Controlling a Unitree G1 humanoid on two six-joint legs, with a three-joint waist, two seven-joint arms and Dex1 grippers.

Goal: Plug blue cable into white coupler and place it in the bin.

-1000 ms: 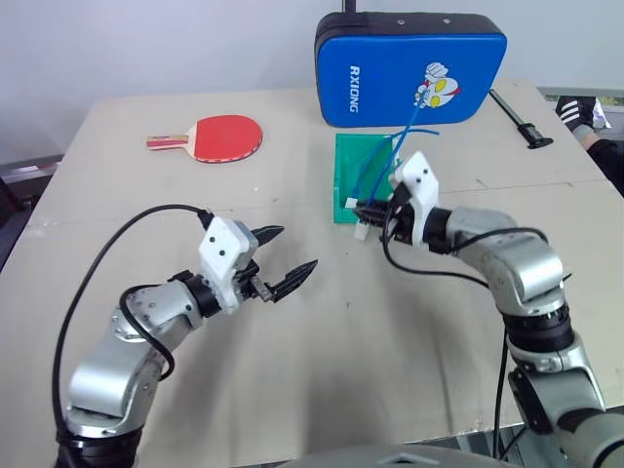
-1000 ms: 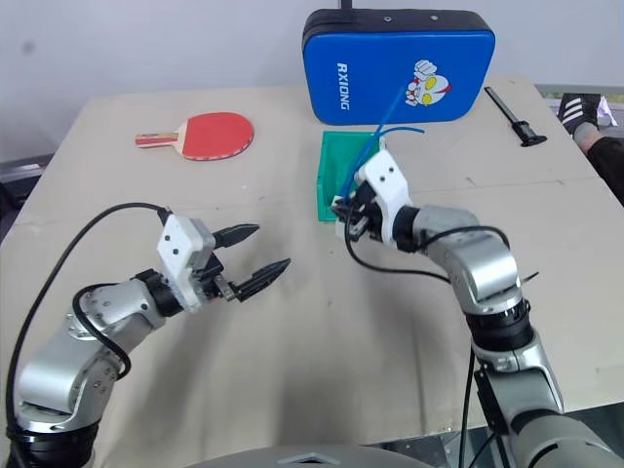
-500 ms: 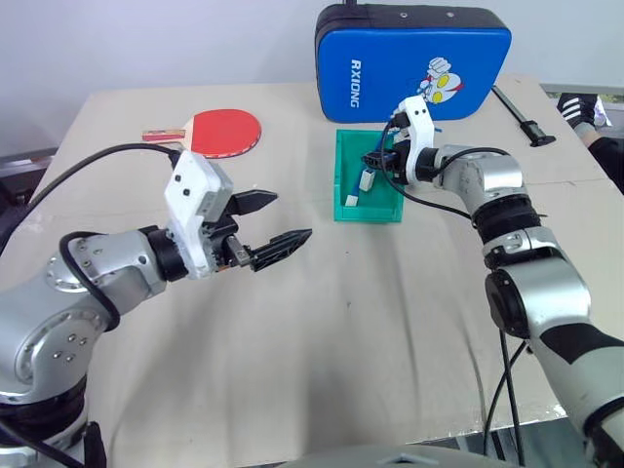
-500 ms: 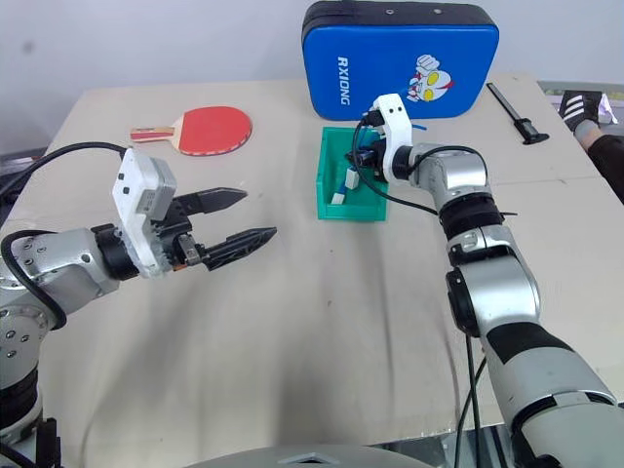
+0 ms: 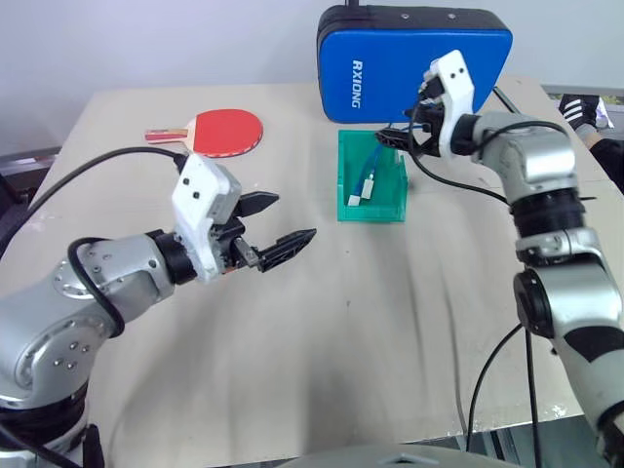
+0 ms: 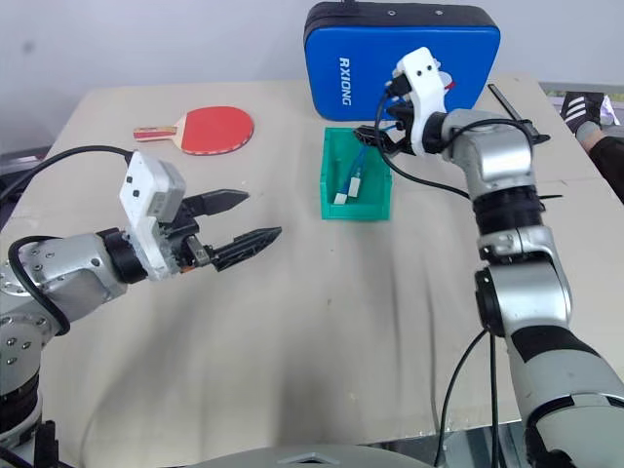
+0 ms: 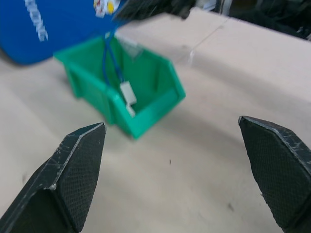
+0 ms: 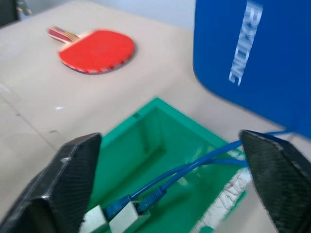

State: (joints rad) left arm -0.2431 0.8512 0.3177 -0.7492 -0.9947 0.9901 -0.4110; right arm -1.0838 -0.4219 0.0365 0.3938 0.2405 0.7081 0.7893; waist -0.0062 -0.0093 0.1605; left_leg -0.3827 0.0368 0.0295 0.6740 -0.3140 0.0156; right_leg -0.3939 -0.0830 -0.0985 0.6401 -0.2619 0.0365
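The green bin [image 5: 371, 213] stands on the table in front of the blue case. Inside it the blue cable [image 5: 371, 168] slopes down to the white coupler [image 5: 354, 202] at the bin's near end, with its plug at the coupler. The cable's far part loops over the back rim. My right gripper [image 8: 167, 137] hovers open above the bin's far right corner, nothing between its fingers. The right wrist view looks down on the cable [image 8: 194, 167] and coupler [image 8: 119, 222]. My left gripper [image 5: 293, 216] is open over the table left of the bin [image 7: 146, 116], empty.
A red paddle [image 5: 226, 130] lies at the far left of the table. The big blue padded case [image 5: 414, 60] stands right behind the bin. A black tool [image 6: 512, 115] lies at the far right. Bare tabletop spreads in front of the bin.
My right gripper opened and let go of the cable and coupler, which now lie in the bin. It lifted back toward the blue case. The left gripper rose a little, still open.
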